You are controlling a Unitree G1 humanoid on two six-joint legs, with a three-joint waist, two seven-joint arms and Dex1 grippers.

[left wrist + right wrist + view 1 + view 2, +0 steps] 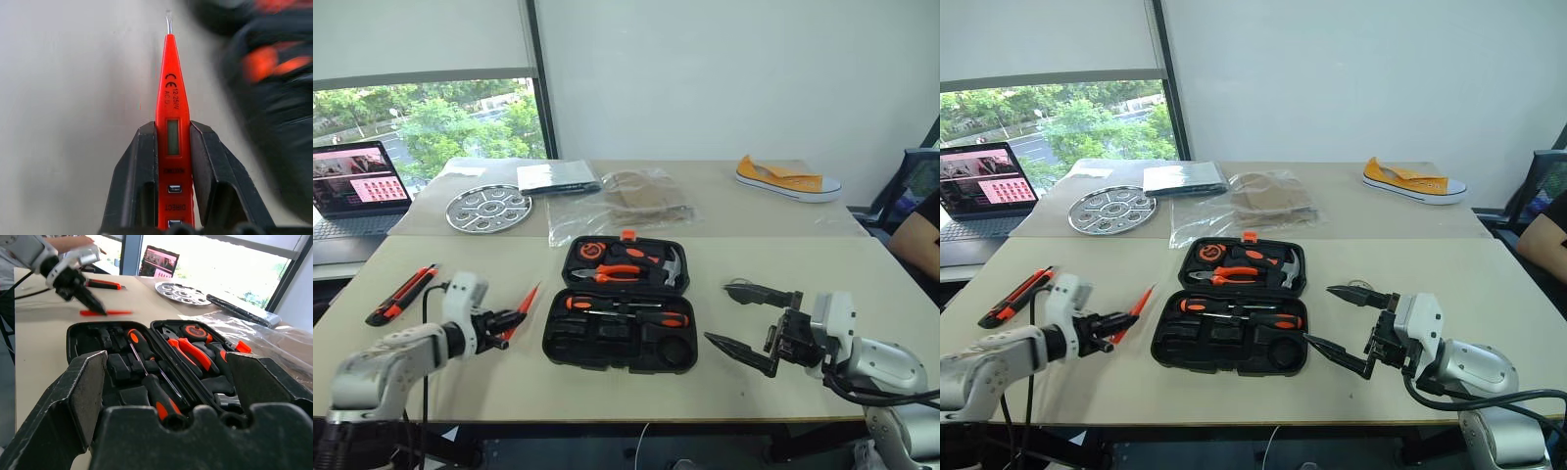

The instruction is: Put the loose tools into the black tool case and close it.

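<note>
Two head views first: black tool case [553,338] open mid-table, lid half far, tray half near, with orange-handled screwdrivers [674,319] lying across the tray. Just left of it, left gripper [512,321] closed on a red voltage-tester screwdriver [529,297], blade end pointing far and right, toward the case. Further left, red-black utility knife [401,294] loose on the table. Right of the case, right gripper [744,318] spread wide with nothing in it.

Left wrist view: both fingers [139,181] pressed flat against the tester's sides at its little display window, body centred, slim metal blade out ahead. Probably light and stiff, with smooth plastic that could slide or swivel in the pinch. Best held mid-body as here, never by the thin blade.

Right wrist view: own fingers far apart and empty, open case just beyond them, with the tester-holding gripper on the case's far side.
</note>
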